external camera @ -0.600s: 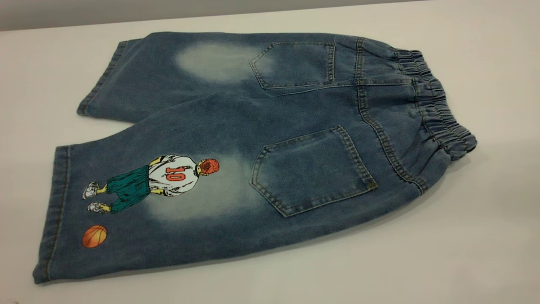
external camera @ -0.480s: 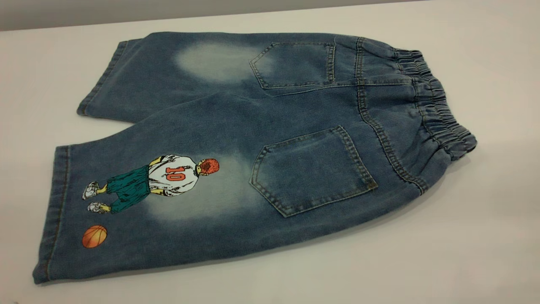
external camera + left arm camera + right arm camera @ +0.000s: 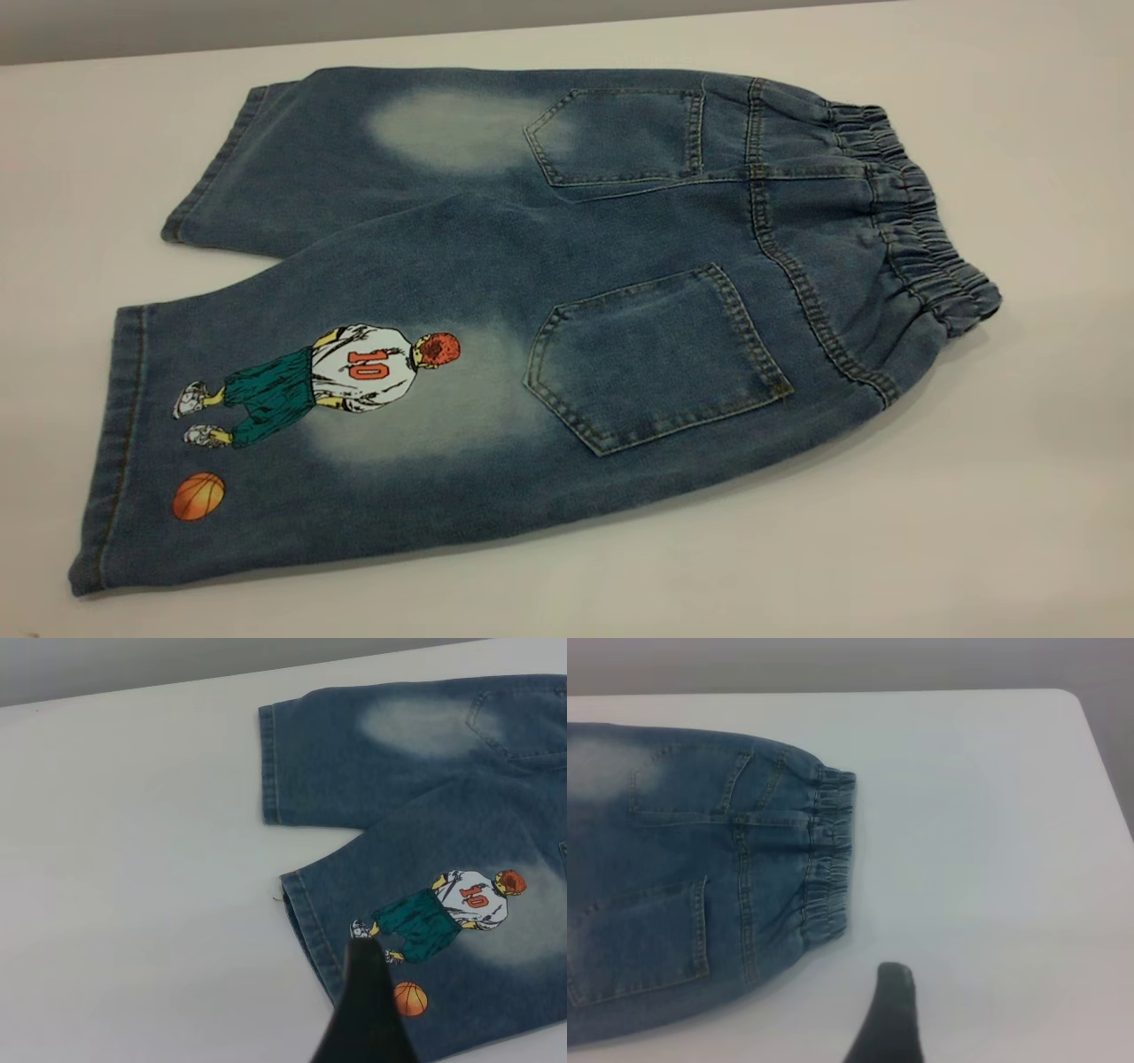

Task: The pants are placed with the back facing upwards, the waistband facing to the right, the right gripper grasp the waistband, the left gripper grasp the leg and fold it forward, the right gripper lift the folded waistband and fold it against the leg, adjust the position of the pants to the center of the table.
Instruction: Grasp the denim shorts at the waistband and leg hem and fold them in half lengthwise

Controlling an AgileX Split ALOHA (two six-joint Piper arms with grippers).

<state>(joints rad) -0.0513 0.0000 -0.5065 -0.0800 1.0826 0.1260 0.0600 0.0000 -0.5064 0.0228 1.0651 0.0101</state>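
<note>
Pants (image 3: pixel 549 301) soft, floppy denim, flat on desk (image 3: pixel 1019 496); pinch ruched waistband (image 3: pixel 921 230), printed leg (image 3: pixel 292 425) hem. Jaw spread unclear both grippers.

Both grippers' fingers mostly out of frame

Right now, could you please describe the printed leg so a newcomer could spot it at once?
On the off-white table lie blue denim shorts, spread flat. The printed leg is nearer the camera; unlike the plain leg, it shows a basketball player and an orange ball.
</note>
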